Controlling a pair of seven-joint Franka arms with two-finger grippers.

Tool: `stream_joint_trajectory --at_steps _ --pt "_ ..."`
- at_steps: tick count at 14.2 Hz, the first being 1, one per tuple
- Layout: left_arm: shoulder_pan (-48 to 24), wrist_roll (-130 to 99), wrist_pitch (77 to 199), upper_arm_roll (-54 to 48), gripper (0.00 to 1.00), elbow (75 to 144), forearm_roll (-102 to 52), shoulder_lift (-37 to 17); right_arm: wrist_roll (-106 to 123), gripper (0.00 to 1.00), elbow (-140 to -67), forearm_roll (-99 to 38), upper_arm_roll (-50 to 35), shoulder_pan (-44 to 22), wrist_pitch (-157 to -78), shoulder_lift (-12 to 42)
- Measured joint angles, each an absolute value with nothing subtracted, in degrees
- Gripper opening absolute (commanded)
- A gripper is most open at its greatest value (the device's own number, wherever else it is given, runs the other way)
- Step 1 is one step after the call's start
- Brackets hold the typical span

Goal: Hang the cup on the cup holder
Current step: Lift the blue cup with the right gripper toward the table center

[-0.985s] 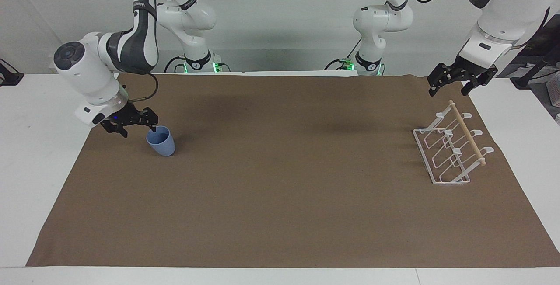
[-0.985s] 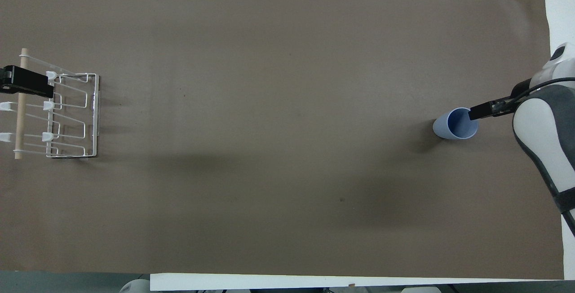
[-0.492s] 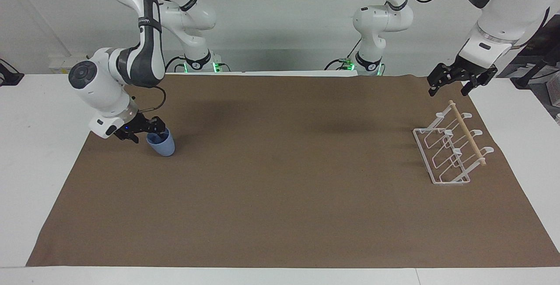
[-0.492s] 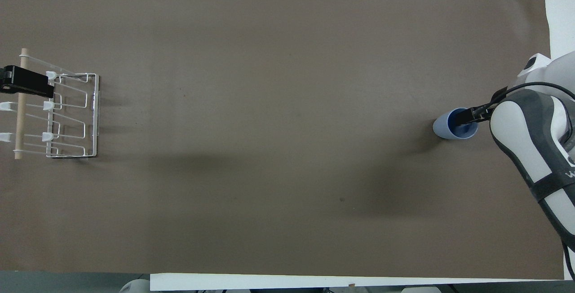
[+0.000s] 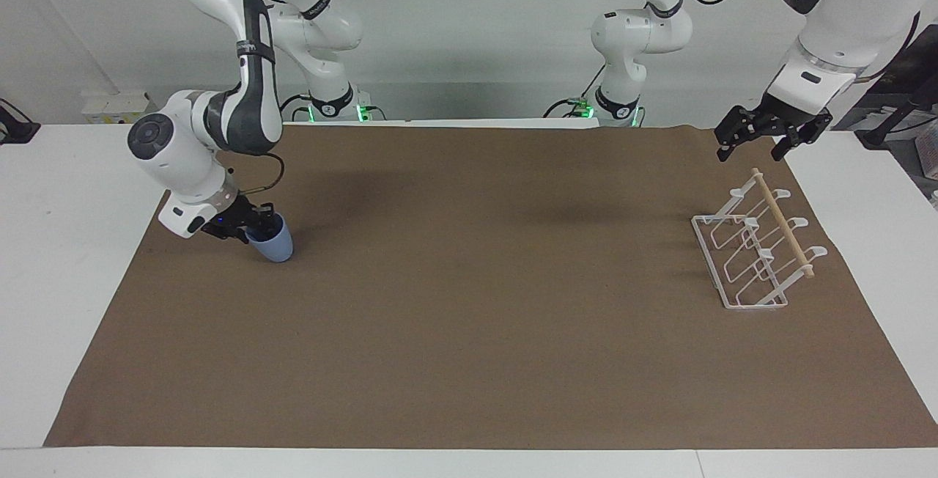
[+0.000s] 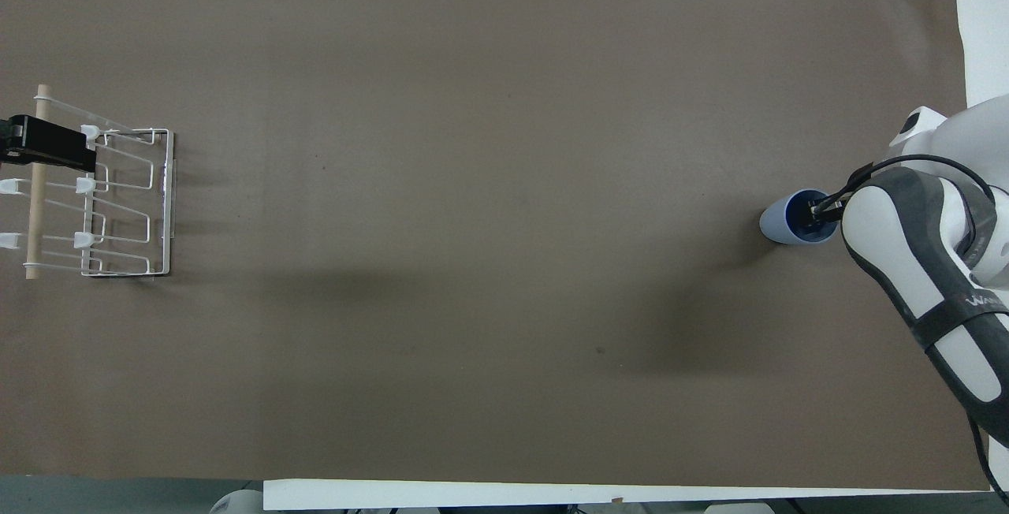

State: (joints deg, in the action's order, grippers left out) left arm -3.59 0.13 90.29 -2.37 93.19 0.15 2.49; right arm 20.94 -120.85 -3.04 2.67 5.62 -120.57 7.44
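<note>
Brown paper is covering the long white table (image 5: 44, 258), and both white arms are working over it. Lettering is showing on the right arm's dark link, but only a fragment like "Wv" is readable in the overhead view. At the right arm's end of the table, the light blue cup (image 5: 272, 243) is standing on the paper, and the right gripper (image 5: 253, 223) is leaning down at its rim, with one finger looking dipped inside the mouth; whether the fingers are pinching the wall I cannot tell. At the left arm's end, the white wire cup holder (image 5: 755, 251) is sitting with its wooden rod on top, and the left gripper (image 5: 758, 142) is waiting above it, fingers spread and gripping nothing.
</note>
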Motion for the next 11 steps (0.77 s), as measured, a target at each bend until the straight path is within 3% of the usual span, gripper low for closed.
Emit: stream_joint_trajectory --at_steps 3,5,8,11 --pt "-3.6 0.1 90.3 -2.4 1.0 93.2 0.1 2.5 21.0 0.0 -119.9 -3.1 2.6 5.6 -119.1 7.5" --pt "-3.6 0.1 90.3 -2.4 1.0 93.2 0.1 2.5 21.0 0.0 -116.2 -7.4 2.0 4.9 -113.3 7.5" --pt "-3.6 0.1 90.3 -2.4 1.0 93.2 0.1 2.5 14.6 0.0 -109.5 -17.2 0.6 1.5 -103.4 7.3" --pt "-3.5 0.1 90.2 -2.2 1.0 93.2 0.1 2.6 3.1 0.0 -107.7 -26.7 -2.9 -3.8 -101.2 5.2"
